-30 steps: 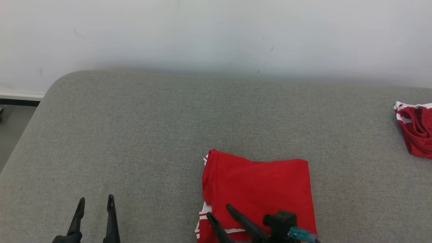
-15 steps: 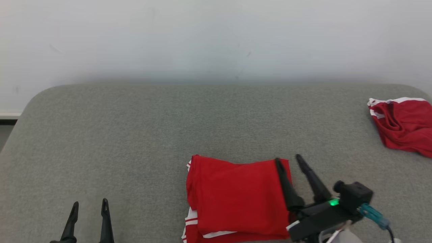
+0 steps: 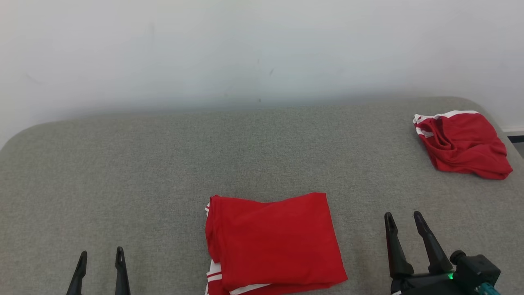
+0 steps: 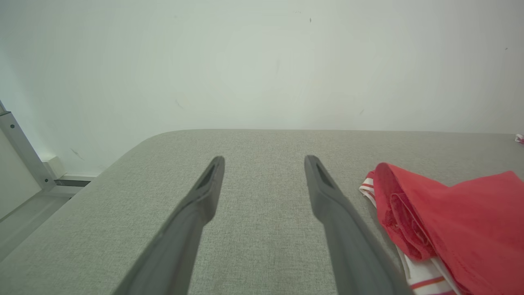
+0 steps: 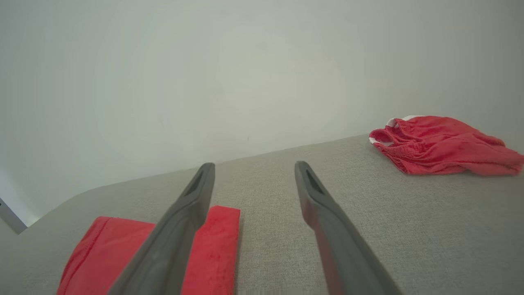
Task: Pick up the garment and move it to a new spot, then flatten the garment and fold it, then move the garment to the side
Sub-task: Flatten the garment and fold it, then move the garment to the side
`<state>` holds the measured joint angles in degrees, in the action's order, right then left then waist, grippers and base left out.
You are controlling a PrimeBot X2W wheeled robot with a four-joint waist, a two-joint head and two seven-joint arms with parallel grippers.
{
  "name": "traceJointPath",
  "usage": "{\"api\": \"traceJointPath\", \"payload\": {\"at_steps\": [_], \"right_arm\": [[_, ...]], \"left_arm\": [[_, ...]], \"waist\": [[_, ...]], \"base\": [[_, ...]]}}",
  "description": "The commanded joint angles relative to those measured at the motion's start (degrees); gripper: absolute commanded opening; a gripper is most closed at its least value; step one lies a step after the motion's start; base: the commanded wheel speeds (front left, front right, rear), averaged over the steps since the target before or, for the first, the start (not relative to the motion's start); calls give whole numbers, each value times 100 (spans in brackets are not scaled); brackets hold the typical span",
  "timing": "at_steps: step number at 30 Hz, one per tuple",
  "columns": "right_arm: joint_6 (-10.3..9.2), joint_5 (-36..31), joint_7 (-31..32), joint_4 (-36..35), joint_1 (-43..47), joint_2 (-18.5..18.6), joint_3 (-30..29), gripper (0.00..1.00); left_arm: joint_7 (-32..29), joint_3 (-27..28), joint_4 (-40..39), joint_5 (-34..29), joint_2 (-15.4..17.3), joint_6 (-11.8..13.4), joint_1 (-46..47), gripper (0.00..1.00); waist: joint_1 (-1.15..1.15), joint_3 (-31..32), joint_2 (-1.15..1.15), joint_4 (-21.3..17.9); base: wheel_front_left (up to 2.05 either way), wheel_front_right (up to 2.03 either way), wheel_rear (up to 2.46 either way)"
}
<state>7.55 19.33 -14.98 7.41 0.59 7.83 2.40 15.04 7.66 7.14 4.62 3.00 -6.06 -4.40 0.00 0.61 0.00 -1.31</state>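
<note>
The right gripper (image 3: 402, 215) is off the cloth. A second ago its fingers lay over the near part of the folded red garment (image 3: 274, 241), and half a second ago they stood along its right-hand border. Now they hover above bare grey surface (image 3: 163, 164) just to the right of it, touching nothing, the two fingers spread wide and empty. The head camera has also swung to the right in that time, so the garment's drift across the picture is the view's doing. The garment itself seems to lie where it lay, a tidy rectangle at the near edge of the surface, about midway along it, with white stripes peeping out at its near left corner. The left gripper (image 3: 101, 251) hangs by the near edge well to the left of the garment, likewise spread and empty, as it was before. A second, crumpled red garment (image 3: 462, 141) sits at the far right corner, well apart from both. The fold looks finished and let go. Carrying the folded piece to the side appears still to be done, and that would call for a fresh grasp.
</note>
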Motion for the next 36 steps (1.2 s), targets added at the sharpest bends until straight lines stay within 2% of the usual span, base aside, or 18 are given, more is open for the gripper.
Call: {"api": "traceJointPath", "payload": {"at_steps": [1,13,36], "right_arm": [[-17,-126,-20,-40,66,-21,-27,100],[-18,-409,-21,146,191,-193,-134,100],[-18,-582,-21,395,99,-165,-43,100]], "left_arm": [[17,18,-21,-37,5,-17,-66,100],[17,-46,-73,-99,-2,-36,-172,100],[17,-90,10,-154,62,-76,-159,100]], "waist": [[0,14,0,-13],[0,76,0,78],[0,47,0,194]], "base": [[0,0,0],[0,0,0],[0,0,0]]}}
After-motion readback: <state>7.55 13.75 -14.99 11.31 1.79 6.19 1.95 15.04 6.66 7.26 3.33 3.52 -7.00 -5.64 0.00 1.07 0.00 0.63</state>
